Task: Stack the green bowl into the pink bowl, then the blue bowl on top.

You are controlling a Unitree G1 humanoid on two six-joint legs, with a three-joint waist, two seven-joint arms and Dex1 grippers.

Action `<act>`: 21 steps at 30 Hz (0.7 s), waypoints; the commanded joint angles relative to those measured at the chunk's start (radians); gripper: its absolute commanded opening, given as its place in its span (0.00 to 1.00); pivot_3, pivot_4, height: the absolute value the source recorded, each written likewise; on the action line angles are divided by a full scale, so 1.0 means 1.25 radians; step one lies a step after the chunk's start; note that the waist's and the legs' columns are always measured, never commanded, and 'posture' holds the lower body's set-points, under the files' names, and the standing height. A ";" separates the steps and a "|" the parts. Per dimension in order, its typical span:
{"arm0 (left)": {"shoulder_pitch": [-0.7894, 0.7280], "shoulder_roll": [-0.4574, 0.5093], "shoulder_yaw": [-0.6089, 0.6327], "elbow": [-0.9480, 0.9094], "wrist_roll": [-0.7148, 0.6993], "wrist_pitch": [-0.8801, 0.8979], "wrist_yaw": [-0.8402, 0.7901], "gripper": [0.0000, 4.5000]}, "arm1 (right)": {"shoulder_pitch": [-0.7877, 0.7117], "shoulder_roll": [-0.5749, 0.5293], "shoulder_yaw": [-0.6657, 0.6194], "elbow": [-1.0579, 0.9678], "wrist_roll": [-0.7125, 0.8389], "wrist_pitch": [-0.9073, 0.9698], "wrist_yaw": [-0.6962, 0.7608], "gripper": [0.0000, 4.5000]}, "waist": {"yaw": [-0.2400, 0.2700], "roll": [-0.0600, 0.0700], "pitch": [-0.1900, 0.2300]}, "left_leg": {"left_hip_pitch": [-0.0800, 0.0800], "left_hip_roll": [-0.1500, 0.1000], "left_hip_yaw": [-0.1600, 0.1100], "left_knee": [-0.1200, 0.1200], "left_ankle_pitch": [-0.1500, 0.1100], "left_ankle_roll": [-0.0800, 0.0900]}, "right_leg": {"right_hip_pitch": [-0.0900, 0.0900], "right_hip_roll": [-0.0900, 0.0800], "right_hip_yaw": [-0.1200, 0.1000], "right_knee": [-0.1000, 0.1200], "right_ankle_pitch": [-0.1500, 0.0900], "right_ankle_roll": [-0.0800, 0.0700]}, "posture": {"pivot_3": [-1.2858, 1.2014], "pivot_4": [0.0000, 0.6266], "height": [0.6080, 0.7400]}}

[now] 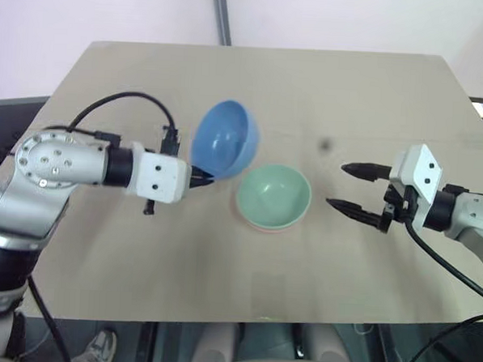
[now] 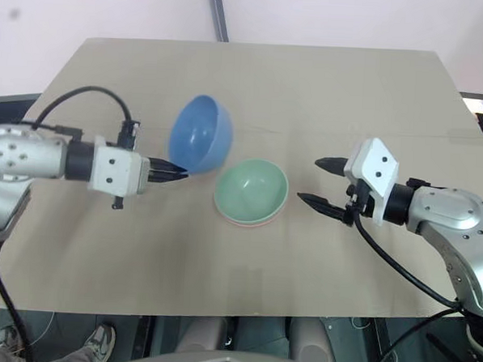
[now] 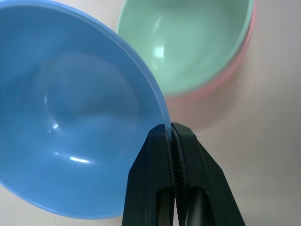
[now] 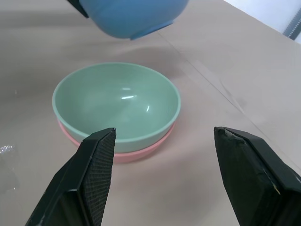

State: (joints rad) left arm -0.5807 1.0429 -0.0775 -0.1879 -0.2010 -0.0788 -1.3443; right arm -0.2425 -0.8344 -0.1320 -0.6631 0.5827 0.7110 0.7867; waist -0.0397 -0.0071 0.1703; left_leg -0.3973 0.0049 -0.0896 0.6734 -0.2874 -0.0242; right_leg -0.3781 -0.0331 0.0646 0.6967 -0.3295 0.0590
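Nearest the camera: left gripper (image 3: 171,129), 2 black fingers pinched tight on the rim of the blue bowl (image 1: 224,139), lifted clear of the table (image 1: 375,107) and tipped steeply, hollow facing the head camera. Just beside and below it on the tabletop: green bowl (image 1: 273,196), already nested in the pink bowl (image 4: 117,154) (only a thin salmon rim peeking out underneath). Opposite, right gripper (image 1: 358,189), fingers spread wide, empty, level with the stack and a little apart from it.

Judged stage: step 1 done, step 2 under way, blue bowl still to be carried over the stack and levelled.

Possible trouble from here:
- Thin rim pinch on smooth plastic, so a likely swing or slip during the wrist turn.
- Release while tilted: bowl landing on edge, skating off the green rim, rolling away.
- Low approach: base clipping the stack and shoving both bowls aside.
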 commanded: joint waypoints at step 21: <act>-0.472 -0.051 -0.494 0.390 -0.131 -0.433 -0.216 0.00 | 0.257 -0.021 -0.226 -0.206 0.107 0.057 -0.086 0.82 | -0.010 -0.001 0.001 | -0.002 0.000 -0.002 0.008 0.000 0.000 | 0.001 0.001 0.000 0.002 0.000 0.000 | 0.52 0.24 1.00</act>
State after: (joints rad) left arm -1.1481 0.9583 -0.6850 0.3039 -0.3402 -0.5778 -1.6105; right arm 0.0677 -0.8486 -0.3609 -0.8866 0.6919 0.7841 0.6716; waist -0.0519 -0.0083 0.1712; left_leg -0.3999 0.0045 -0.0926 0.6835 -0.2877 -0.0237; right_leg -0.3765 -0.0315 0.0648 0.6994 -0.3295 0.0592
